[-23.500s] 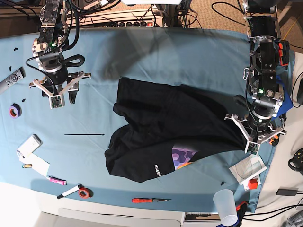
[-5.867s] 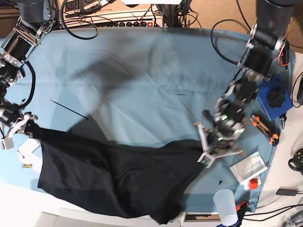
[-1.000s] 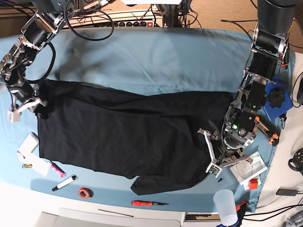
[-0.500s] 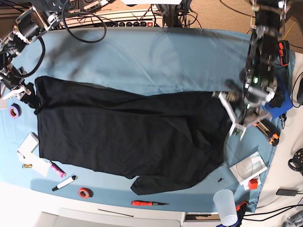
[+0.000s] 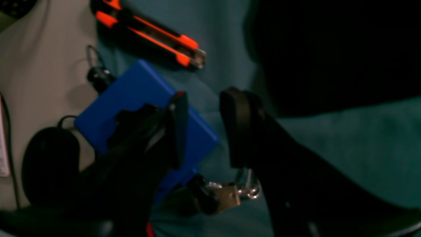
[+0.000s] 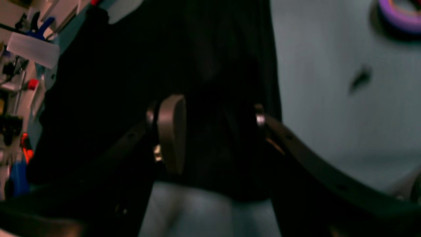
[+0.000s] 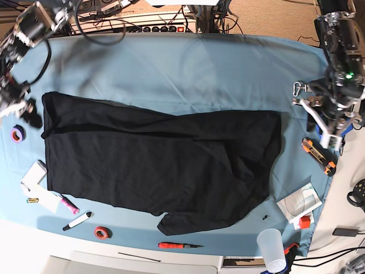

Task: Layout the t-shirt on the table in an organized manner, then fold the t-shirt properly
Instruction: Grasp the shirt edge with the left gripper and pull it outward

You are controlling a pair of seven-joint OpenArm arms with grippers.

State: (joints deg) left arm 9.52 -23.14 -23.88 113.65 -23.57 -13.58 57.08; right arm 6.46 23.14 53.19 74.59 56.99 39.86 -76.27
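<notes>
The large black soft-fabric t-shirt lies spread but wrinkled on the light blue cloth-covered tabletop. Both tools hang empty: the left tool parted beside the shirt's edge, the right tool parted over its corner. Flatten the bunched lower hem before folding.

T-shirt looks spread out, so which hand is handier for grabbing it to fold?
Probably the right hand: it hangs open right over the t-shirt's edge. The left hand is open too, but off the shirt, above a blue box.
</notes>
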